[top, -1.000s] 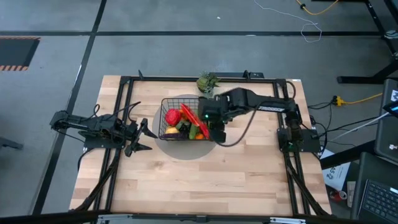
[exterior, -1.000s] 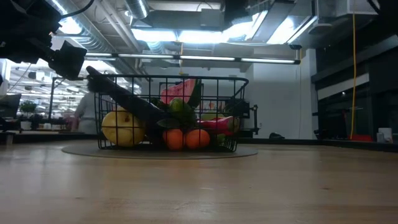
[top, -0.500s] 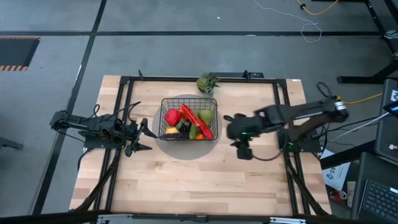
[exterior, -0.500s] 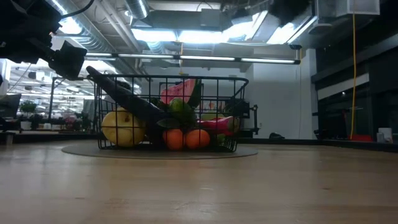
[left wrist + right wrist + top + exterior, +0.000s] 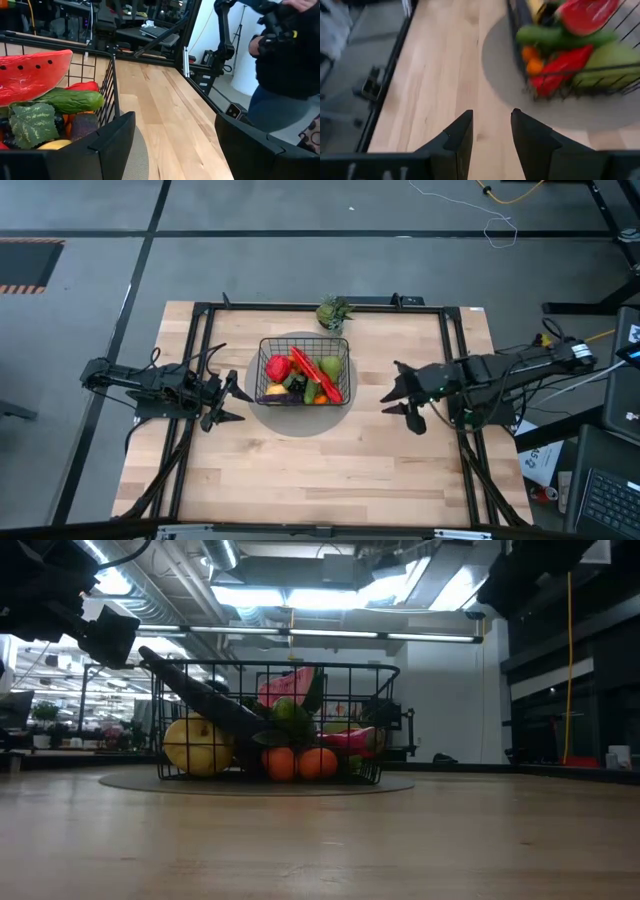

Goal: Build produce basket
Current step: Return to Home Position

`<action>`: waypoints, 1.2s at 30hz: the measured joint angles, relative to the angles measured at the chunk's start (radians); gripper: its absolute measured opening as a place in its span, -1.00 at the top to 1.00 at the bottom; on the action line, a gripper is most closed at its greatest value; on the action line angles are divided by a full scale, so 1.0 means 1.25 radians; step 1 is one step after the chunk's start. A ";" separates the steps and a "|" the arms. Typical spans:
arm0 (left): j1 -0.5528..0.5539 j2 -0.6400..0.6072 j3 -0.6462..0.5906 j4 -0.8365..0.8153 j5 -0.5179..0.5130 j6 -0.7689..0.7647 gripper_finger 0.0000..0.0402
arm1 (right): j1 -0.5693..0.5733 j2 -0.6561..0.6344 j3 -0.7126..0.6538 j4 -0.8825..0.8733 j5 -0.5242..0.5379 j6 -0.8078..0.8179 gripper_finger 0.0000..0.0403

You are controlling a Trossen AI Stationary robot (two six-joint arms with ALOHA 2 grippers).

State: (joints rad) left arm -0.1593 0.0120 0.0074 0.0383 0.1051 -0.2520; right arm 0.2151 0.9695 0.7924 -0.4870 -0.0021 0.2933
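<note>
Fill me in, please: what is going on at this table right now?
Nothing is being held at the moment. The basket sits on a round grey mat in the middle of the table, filled with the produce. The right gripper is open and empty, off to the basket's right. The left gripper is open and empty too, waiting just left of the basket. A leafy green bunch lies outside the basket, by the table edge at the top of the high view.

Glossy plastic produce [image 5: 300, 376] fills a metal-wire basket [image 5: 262, 370] (matt black) on a wooden table [image 5: 330, 465]
</note>
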 joint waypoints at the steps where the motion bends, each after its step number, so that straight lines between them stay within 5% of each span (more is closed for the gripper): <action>1: 0.000 0.000 0.000 0.000 0.000 0.000 -0.35 | -0.010 -0.020 -0.023 0.033 0.000 -0.007 0.33; 17: 0.000 0.000 0.000 0.000 0.000 0.000 -0.35 | -0.140 -0.350 -0.228 0.074 0.002 -0.115 0.33; 36: 0.000 0.000 0.000 0.000 0.000 0.000 -0.35 | -0.166 -0.713 -0.458 0.147 0.001 -0.114 0.33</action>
State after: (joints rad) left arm -0.1593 0.0120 0.0074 0.0383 0.1051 -0.2520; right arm 0.0082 0.0779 0.2201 -0.3037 -0.0010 0.1506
